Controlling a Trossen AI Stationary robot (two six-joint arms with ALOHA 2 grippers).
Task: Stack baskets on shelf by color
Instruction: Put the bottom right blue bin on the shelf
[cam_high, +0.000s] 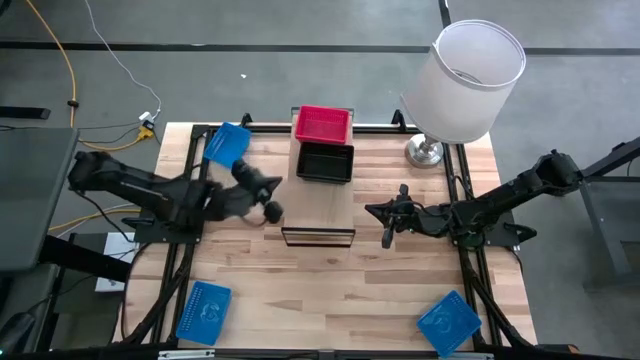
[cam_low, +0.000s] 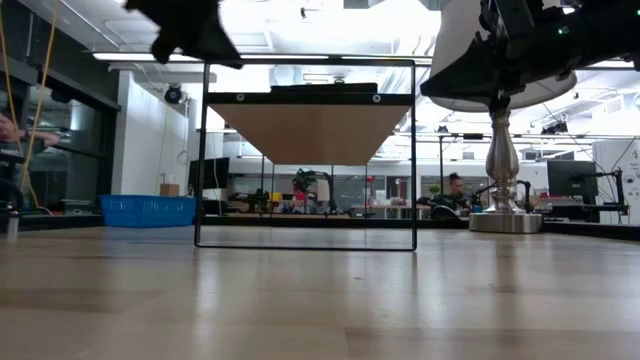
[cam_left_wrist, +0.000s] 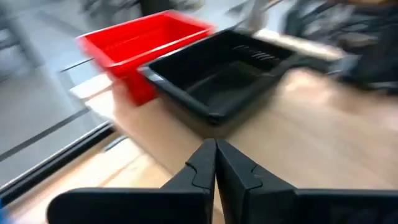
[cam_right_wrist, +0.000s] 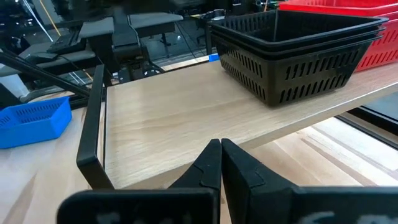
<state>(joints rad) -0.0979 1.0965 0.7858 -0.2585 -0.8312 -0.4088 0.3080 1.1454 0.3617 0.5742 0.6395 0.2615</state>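
Note:
The shelf (cam_high: 322, 205) is a light-wood plank on a thin black frame in the middle of the table. A red basket (cam_high: 323, 123) sits at its far end, with black baskets (cam_high: 325, 162) nested right in front of it. Three blue baskets lie on the tabletop: far left (cam_high: 227, 143), near left (cam_high: 203, 312) and near right (cam_high: 448, 322). My left gripper (cam_high: 270, 190) hovers shut just left of the shelf, and its wrist view shows the red basket (cam_left_wrist: 146, 46) and the black ones (cam_left_wrist: 224, 74) ahead. My right gripper (cam_high: 378, 213) hovers shut just right of the shelf, beside the plank (cam_right_wrist: 186, 124).
A white-shaded lamp (cam_high: 465, 80) on a metal foot (cam_high: 424, 152) stands at the table's far right corner. The near half of the shelf plank (cam_high: 320, 215) is bare wood. Black frame rails run along the table's left and right sides.

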